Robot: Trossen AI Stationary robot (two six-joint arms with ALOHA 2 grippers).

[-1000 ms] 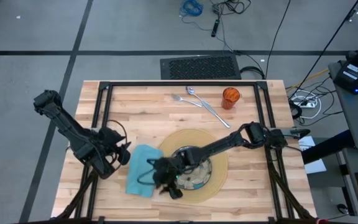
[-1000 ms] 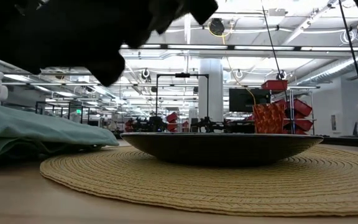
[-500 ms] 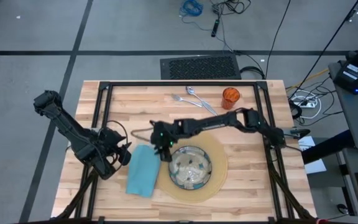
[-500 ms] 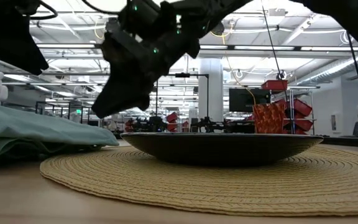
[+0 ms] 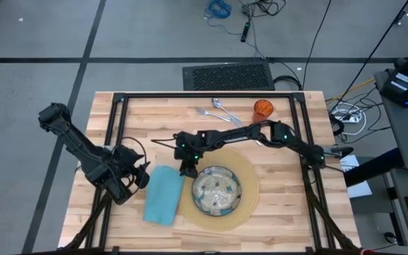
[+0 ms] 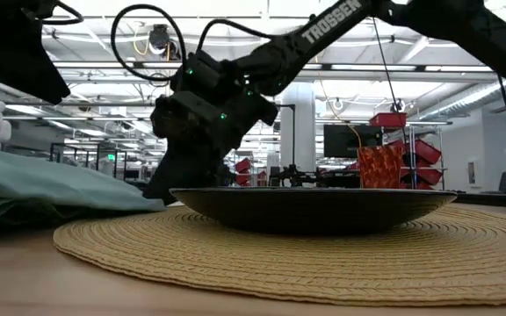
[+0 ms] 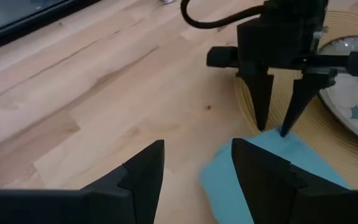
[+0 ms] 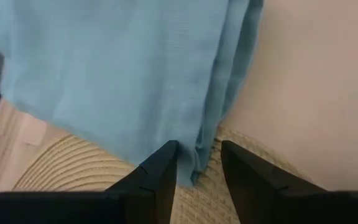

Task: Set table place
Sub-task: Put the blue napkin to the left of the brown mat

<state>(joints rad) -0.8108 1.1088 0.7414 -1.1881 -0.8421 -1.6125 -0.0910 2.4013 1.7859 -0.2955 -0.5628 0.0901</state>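
Note:
On the table (image 5: 154,113) the teal napkin (image 5: 163,195) lies flat to the left of the round tan mat (image 5: 250,180), which carries the patterned plate (image 5: 218,191). My right gripper (image 5: 188,172) reaches across from the right, slanting down. Its open fingers stand on either side of the napkin's far right corner (image 8: 199,163), at the mat's rim. My left gripper (image 7: 197,168) hovers open to the left of the napkin, holding nothing. Fork, spoon and knife (image 5: 218,110) and the orange cup (image 5: 262,110) are near the far edge. My right gripper has its fingertips (image 7: 284,132) down at the folded edge of the napkin's far right corner, one on each side. I cannot tell whether they touch the cloth. The napkin lies flat on the table.
Black frame rails (image 5: 115,127) run along the table's left, right and far sides. Bare wood lies between the mat and the cutlery, under my right arm.
My right gripper has swung from over the napkin's near right part toward the table's far edge. It has then sunk to the napkin's far right corner. The napkin, plate and mat have stayed where they were.

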